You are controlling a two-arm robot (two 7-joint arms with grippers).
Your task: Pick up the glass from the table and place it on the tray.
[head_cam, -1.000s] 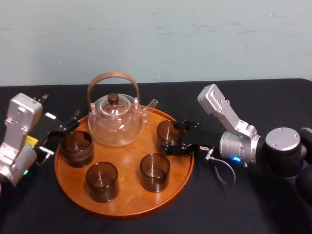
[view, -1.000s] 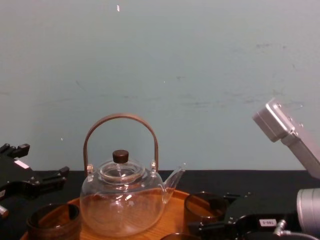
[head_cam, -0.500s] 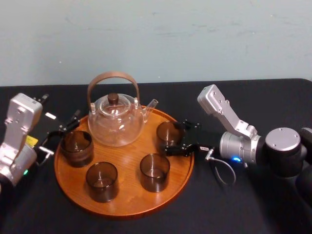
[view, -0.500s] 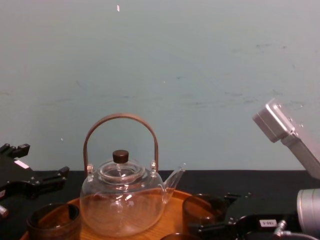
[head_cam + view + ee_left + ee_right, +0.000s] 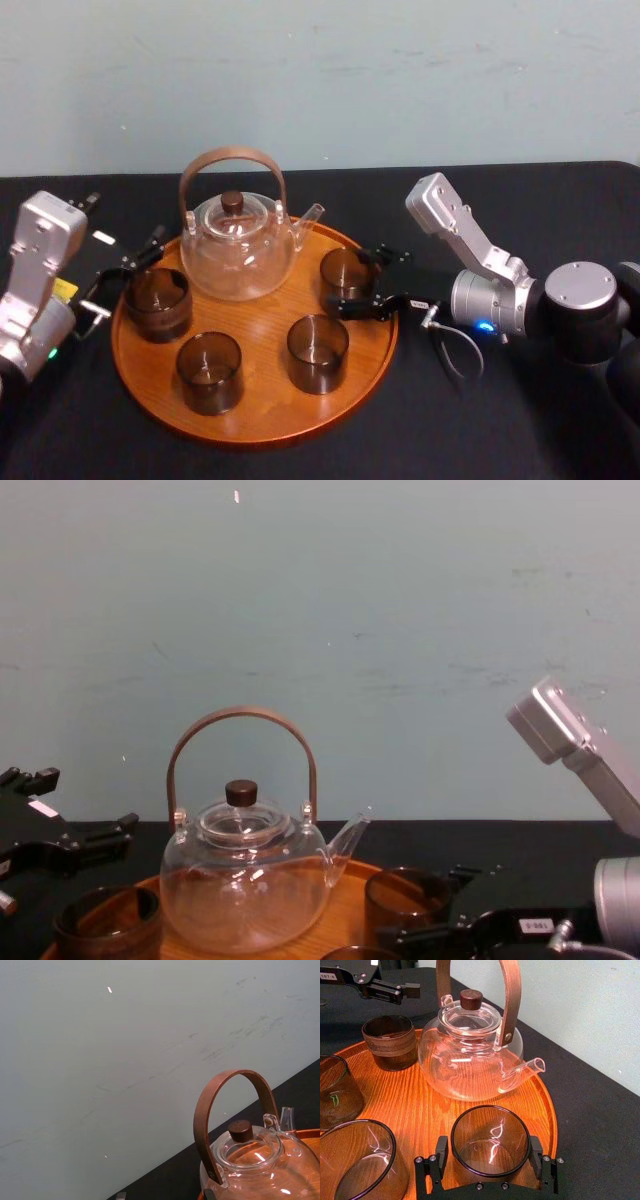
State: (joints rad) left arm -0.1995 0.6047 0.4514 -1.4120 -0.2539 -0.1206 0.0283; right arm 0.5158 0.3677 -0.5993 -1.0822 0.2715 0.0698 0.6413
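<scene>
The glass (image 5: 346, 272), clear and brown-tinted, sits at the right side of the round wooden tray (image 5: 260, 395), just inside its rim. My right gripper (image 5: 350, 280) reaches in from the right and is open around it, one finger on each side. In the right wrist view the glass (image 5: 490, 1142) stands between the black fingers (image 5: 441, 1155) over the tray (image 5: 420, 1110). My left gripper (image 5: 122, 272) hangs open at the tray's left edge, beside a brown-banded cup (image 5: 157, 302), holding nothing. The black table (image 5: 450, 420) lies under everything.
A glass teapot (image 5: 237, 245) with a brown arched handle stands at the back of the tray, close to the released glass. Two more brown glasses (image 5: 210, 372) (image 5: 318, 352) stand at the tray's front. Bare tray wood lies between them.
My right gripper and the glass have stayed in place over the tray. The left arm, teapot and other glasses have not moved.
</scene>
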